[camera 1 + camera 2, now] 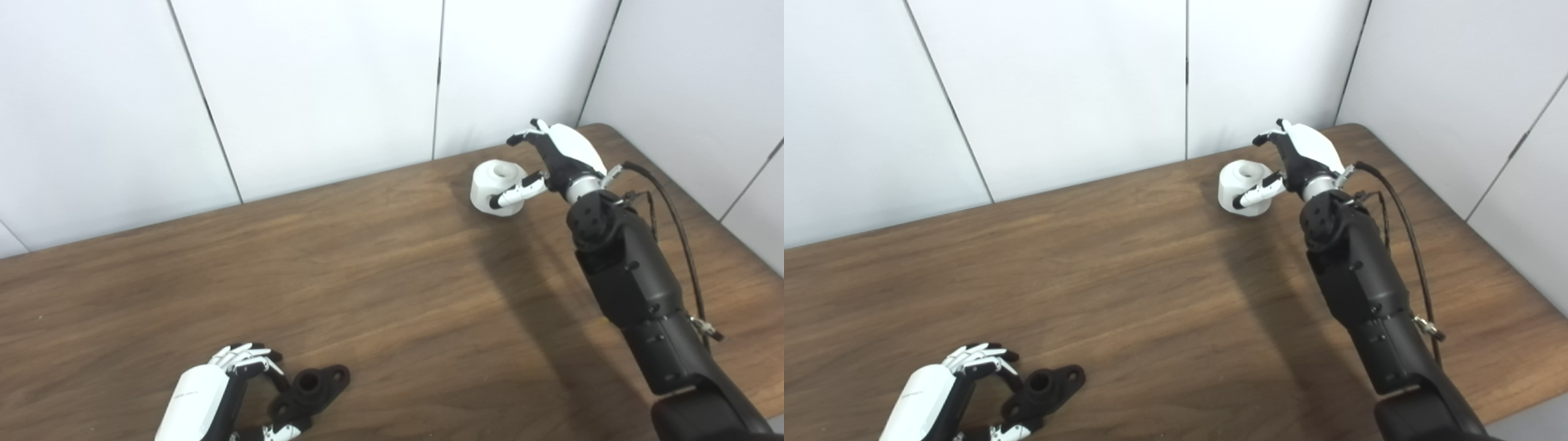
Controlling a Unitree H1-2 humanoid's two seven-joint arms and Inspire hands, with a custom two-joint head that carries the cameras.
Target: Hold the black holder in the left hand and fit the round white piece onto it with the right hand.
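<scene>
The right hand [554,160], a white-shelled robot hand with black fingers, sits in the upper right of the frame with its thumb lying across the near face of the round white plastic piece [495,185] and its fingers arched apart over the far side; it looks to be closing rather than gripping, though contact on the hidden side cannot be judged. The white piece stands on the brown wood-grain table [392,269], near the back edge.

At the lower left of the frame, the left hand [211,395] curls around one end of the black flanged plastic holder [309,387], which lies flat on the table with its round socket facing up; fingers and thumb bracket it, apparently a loose hold.

The step in hand is picking up both parts. Next, each hand must firm its grip, lift, and meet the other over the middle, white piece lined up above the socket.

The two parts are well apart, with only bare table between them. White wall panels [318,86] stand behind.
</scene>
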